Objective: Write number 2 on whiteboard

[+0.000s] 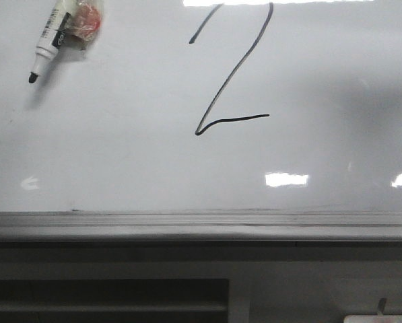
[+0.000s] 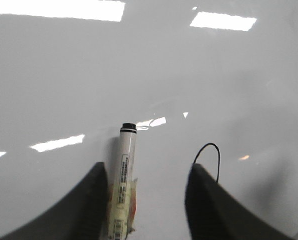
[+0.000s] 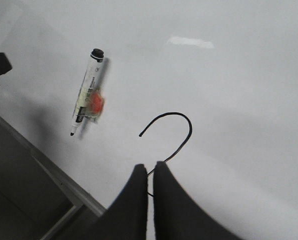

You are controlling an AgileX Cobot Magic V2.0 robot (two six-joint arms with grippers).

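Beyond the left hand's (image 2: 144,210) two dark fingers (image 2: 89,210) a white marker (image 2: 125,172) lies on the whiteboard, not held, jaws spread wide; the marker touches neither finger, only lining up behind one in the view, with clear board showing between it and the other finger. It is on the board, apart from that finger, with a clear wrap holding something orange-red (image 2: 133,207), so not a squeeze grip; exact fixing can't be told. Marker's black end (image 2: 128,126) points toward the top of the left wrist view, along the whiteboard (image 2: 64,65).

Right hand (image 3: 149,175): fingers pressed together, no gap, nothing between them. Tips sit over the lower run of the number 2 (image 3: 181,117); its hooked top shows just past them.

Front view: marker (image 1: 51,42) lies on the board at upper left, tilted, black tip (image 1: 32,78) down-left, orange-red blob in clear wrap (image 1: 86,23) beside its body. Tip close to the board, contact can't be told; soft shadow below it. Neither hand itself shows in this view.

Number 2 (image 1: 236,67) is drawn in thin black line at upper centre of the whiteboard (image 1: 120,155), well apart from the marker, to its right. Top curve cut by the frame edge, long slanted stroke down-left, short wavy base running right. Glossy board, bright light reflections (image 1: 286,179) low right. Grey metal ledge (image 1: 187,225) runs along the board's lower edge.
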